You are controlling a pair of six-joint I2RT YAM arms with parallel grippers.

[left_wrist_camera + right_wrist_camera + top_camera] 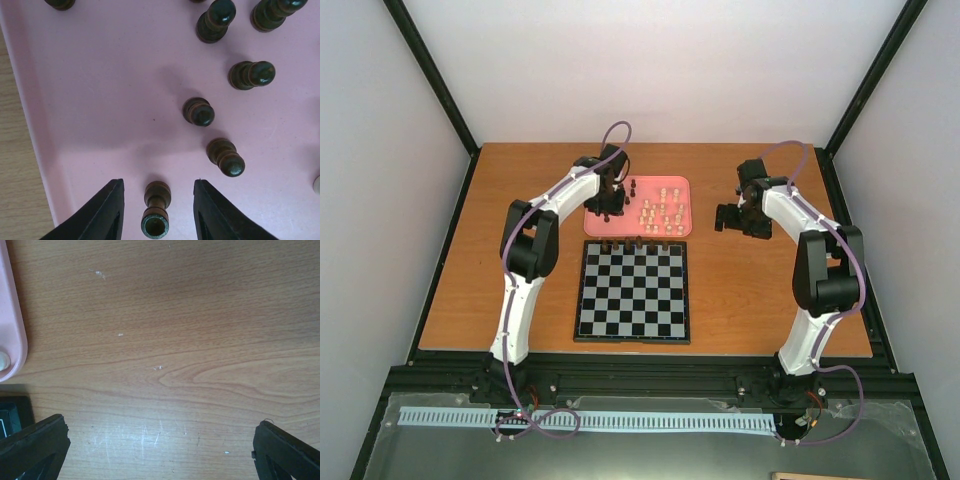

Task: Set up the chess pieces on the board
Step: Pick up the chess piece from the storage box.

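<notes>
Reaching to upper centre of the overhead view with left gripper aimed down, parted partway. Folded at right of frame with right gripper spread wide, held low.

Left tool — over pink tray

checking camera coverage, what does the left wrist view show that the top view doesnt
Only the left wrist view: one dark piece lies between the left hand's fingers, its ringed end toward the camera, with a gap on each side.
Only the top view: the board, a dark row along its far edge, and the right arm.
Both: the pink tray and other dark pieces standing on it.
</notes>
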